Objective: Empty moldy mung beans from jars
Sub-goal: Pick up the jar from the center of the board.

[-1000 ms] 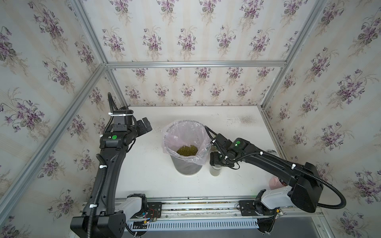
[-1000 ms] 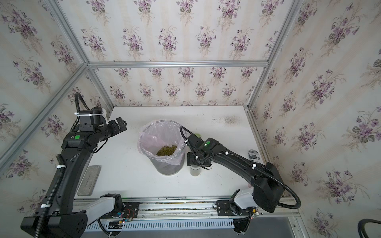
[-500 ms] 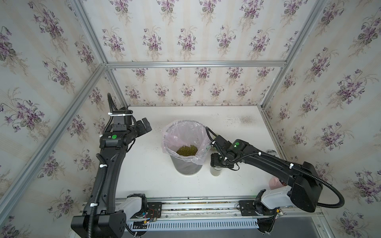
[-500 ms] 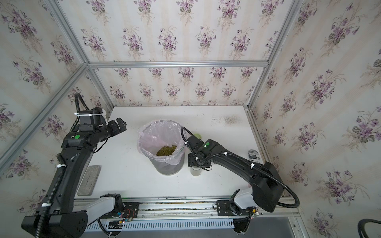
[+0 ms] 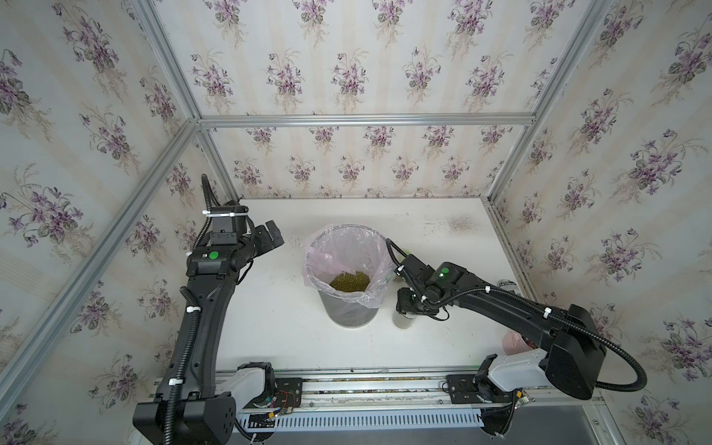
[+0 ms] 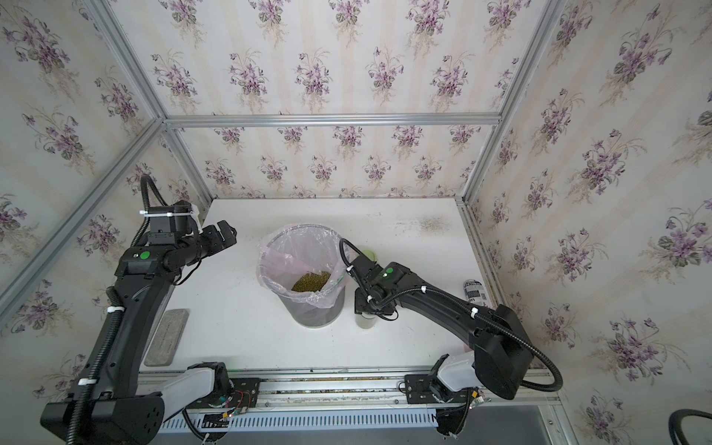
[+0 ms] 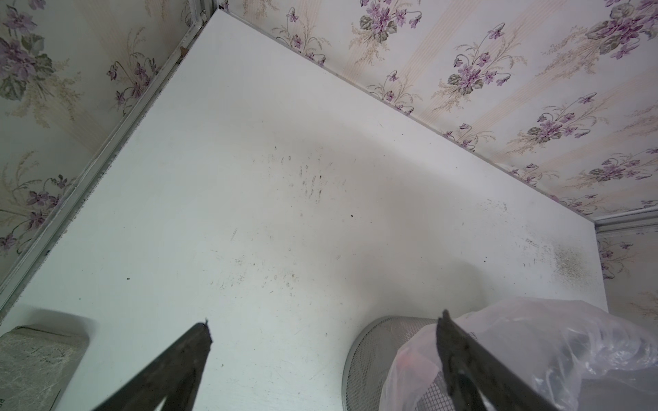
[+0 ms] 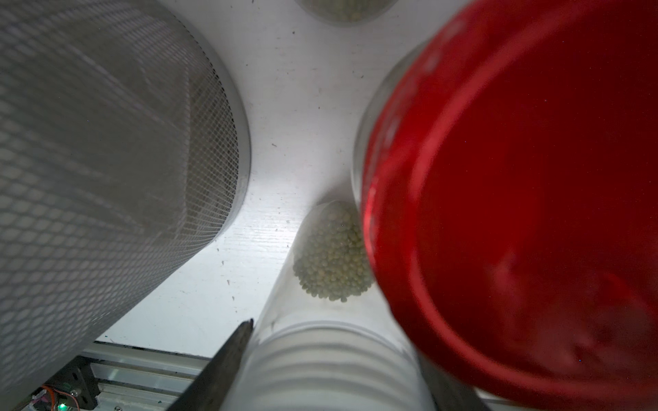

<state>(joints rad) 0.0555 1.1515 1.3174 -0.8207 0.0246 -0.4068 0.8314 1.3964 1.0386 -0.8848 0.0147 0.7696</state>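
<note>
Far left on the worktop (image 5: 269, 327), a grey pad (image 6: 167, 337) lies flat. The left arm covers it in one top view, and the left wrist view shows only a corner of it.

The left claw (image 7: 324, 325) hangs above bare worktop with its fingers spread wide and nothing between them.

In the middle stands a grey mesh bin (image 5: 348, 314) with a pinkish liner (image 5: 323, 266) folded over its rim. A heap of beans (image 5: 350, 281) lies at the bottom; the liner's folds hide how far it spreads.

Just right of the bin, the right claw (image 5: 404, 314) points down over the white-lidded jar (image 6: 365, 323), which stands upright. In the right wrist view one finger (image 8: 228, 359) runs close along the ribbed white lid (image 8: 327, 363), and the other finger is mostly hidden behind the red lid. We cannot tell whether the fingers press the lid or only flank it. Through this jar's clear wall we see more beans low inside.

The red-lidded jar (image 8: 516, 195) stands right beside it, blurred and cut off by the picture's edge. We cannot make it out in the top views.

A third jar (image 8: 345, 9) shows only a bean-filled sliver. A pale green lid (image 6: 368, 254) peeks out behind the right arm; we cannot tell whether the two belong together.

Further right, a printed can (image 5: 508, 286) stands by the wall, half hidden by the arm, and a pinkish thing (image 5: 514, 343) is mostly covered by the arm's base.
</note>
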